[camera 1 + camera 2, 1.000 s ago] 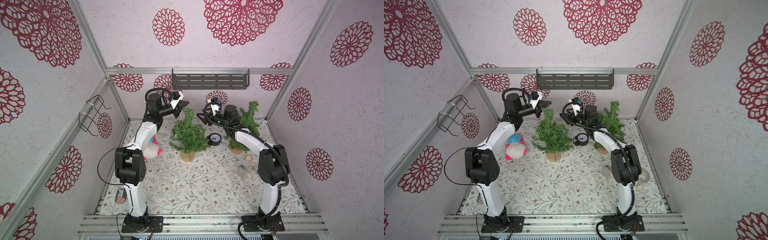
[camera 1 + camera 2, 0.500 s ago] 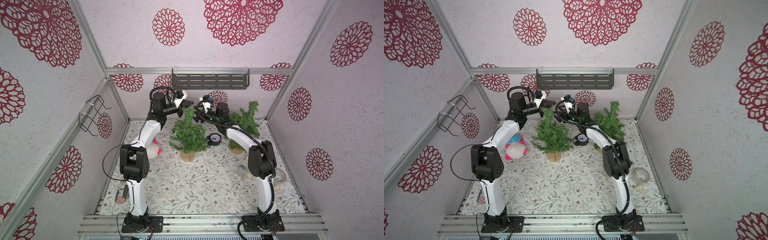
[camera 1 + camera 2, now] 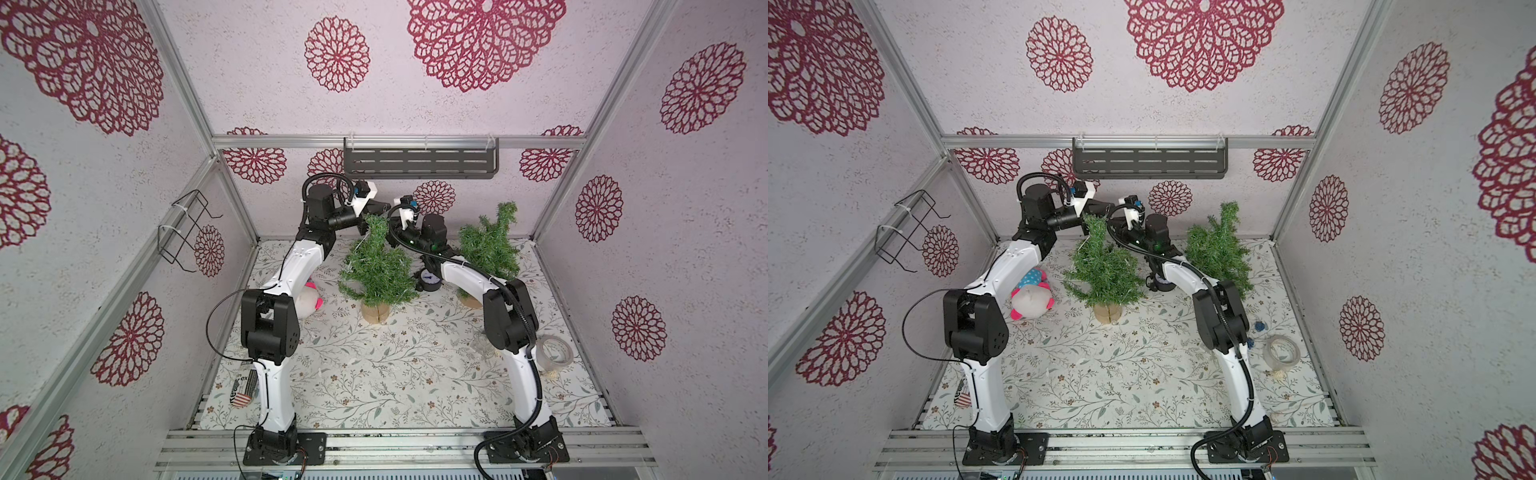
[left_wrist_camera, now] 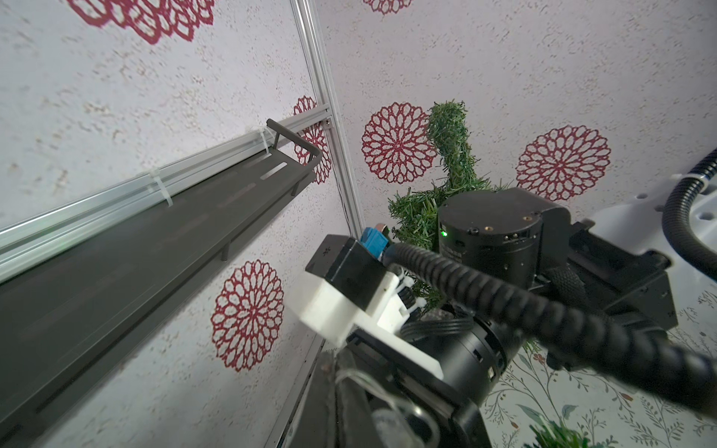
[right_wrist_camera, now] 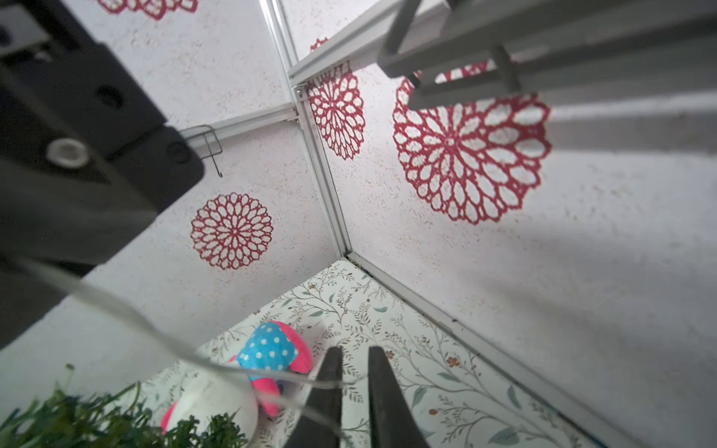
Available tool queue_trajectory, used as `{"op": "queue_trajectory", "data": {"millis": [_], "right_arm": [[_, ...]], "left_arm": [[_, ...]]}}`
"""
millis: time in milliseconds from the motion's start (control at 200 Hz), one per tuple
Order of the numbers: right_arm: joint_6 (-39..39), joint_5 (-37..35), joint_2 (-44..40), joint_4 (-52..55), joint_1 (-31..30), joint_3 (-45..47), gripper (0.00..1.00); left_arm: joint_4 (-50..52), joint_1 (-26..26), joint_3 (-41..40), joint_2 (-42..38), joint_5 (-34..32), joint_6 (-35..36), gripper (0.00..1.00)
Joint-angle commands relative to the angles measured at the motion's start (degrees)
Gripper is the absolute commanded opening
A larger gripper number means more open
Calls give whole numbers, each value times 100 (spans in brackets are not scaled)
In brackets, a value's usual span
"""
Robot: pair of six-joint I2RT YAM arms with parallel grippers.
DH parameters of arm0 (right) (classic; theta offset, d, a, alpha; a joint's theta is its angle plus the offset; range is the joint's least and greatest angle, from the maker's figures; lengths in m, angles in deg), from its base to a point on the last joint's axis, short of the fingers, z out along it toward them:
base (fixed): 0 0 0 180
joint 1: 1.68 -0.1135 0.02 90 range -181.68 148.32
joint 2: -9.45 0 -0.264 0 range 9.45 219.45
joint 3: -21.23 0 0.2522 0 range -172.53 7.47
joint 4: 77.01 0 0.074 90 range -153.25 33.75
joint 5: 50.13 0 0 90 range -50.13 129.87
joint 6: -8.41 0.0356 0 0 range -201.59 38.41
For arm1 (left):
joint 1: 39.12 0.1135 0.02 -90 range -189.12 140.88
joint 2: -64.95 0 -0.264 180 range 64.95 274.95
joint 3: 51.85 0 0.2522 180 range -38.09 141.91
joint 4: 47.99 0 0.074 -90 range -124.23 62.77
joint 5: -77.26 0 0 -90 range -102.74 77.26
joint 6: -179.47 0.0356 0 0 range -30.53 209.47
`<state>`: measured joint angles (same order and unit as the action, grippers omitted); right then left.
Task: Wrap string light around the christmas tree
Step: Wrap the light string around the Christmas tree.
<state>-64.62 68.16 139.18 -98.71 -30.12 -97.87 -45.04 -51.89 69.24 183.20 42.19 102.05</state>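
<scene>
Right gripper (image 5: 354,355), still closing, beside left gripper (image 3: 384,206) at christmas tree (image 3: 376,270) tip

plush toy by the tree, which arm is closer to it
Left. The left arm has its white link running close by the plush toy; the right arm is on the far side of the christmas tree from it.

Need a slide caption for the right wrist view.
The string light spans between left gripper and right gripper; plush toy on the table beyond.

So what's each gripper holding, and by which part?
Left gripper: string light, mid-wire. Right gripper: still closing at that wire, grip unclear.
</scene>
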Motion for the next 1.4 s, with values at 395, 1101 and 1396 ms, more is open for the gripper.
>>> {"op": "queue_trajectory", "data": {"millis": [395, 1101, 1396], "right_arm": [[-1297, -1106, -1884, 495, 242, 1326, 0], [-1879, -1634, -4519, 2844, 8, 2609, 0], [-1000, -2735, -5422, 2813, -1342, 4768, 0]], "left_arm": [[159, 56, -374, -277, -34, 227, 28], [949, 301, -1226, -1246, -1420, 1079, 60], [517, 381, -2206, -2213, -2336, 424, 60]]}}
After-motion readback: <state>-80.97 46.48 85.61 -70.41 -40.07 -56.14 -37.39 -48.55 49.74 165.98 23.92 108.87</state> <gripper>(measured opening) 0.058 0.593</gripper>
